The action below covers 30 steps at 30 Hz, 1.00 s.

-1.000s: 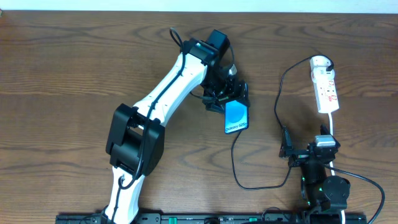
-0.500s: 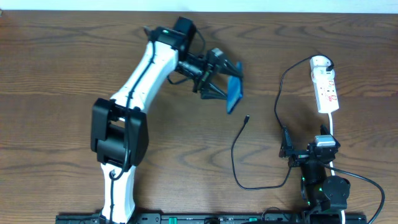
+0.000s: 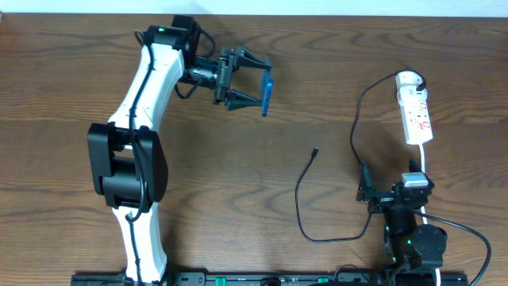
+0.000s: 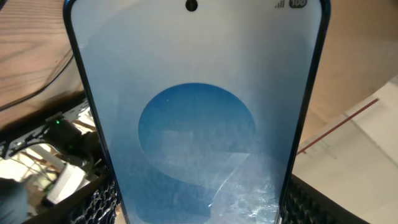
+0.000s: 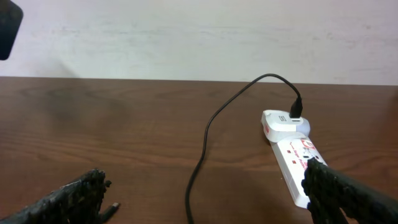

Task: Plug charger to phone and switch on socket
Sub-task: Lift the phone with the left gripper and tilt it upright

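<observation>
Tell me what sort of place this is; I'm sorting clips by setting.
Probably a robotics lab bench: two robot arms at a wooden table, a plain white wall behind, with just a phone, charger cable and power strip.

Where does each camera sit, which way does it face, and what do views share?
Overhead: above the table, looking down; left gripper holds the phone, right gripper sits lower right.
Left wrist: behind the left gripper, facing the phone's screen; its fingers show at bottom.
Right wrist: low, facing the socket and charger; its open fingers frame the bottom.
Shared: overhead and right wrist both show the socket.
</observation>
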Each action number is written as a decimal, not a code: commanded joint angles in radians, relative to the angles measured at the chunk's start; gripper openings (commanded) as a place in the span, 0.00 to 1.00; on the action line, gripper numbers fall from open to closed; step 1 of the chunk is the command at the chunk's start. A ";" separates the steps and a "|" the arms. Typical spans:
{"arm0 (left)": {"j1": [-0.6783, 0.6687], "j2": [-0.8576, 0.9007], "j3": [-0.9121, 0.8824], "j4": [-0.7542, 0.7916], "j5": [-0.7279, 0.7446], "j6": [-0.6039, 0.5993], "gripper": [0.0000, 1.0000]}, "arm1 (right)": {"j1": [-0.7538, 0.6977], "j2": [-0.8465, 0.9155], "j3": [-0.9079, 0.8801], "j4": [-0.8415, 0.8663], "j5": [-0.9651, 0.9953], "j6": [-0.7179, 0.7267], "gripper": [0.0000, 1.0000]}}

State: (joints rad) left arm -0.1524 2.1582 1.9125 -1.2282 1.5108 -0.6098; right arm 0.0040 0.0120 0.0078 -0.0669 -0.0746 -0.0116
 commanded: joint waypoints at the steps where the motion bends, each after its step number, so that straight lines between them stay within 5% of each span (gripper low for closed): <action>1: 0.008 -0.047 0.005 -0.014 0.063 -0.006 0.74 | 0.011 -0.005 -0.002 -0.004 0.001 -0.008 0.99; 30: 0.008 -0.107 0.005 -0.117 0.063 -0.001 0.74 | 0.010 -0.005 -0.002 0.022 0.034 -0.019 0.99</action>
State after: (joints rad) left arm -0.1459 2.0876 1.9125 -1.3392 1.5177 -0.6098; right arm 0.0040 0.0120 0.0074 -0.0643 -0.0029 -0.0597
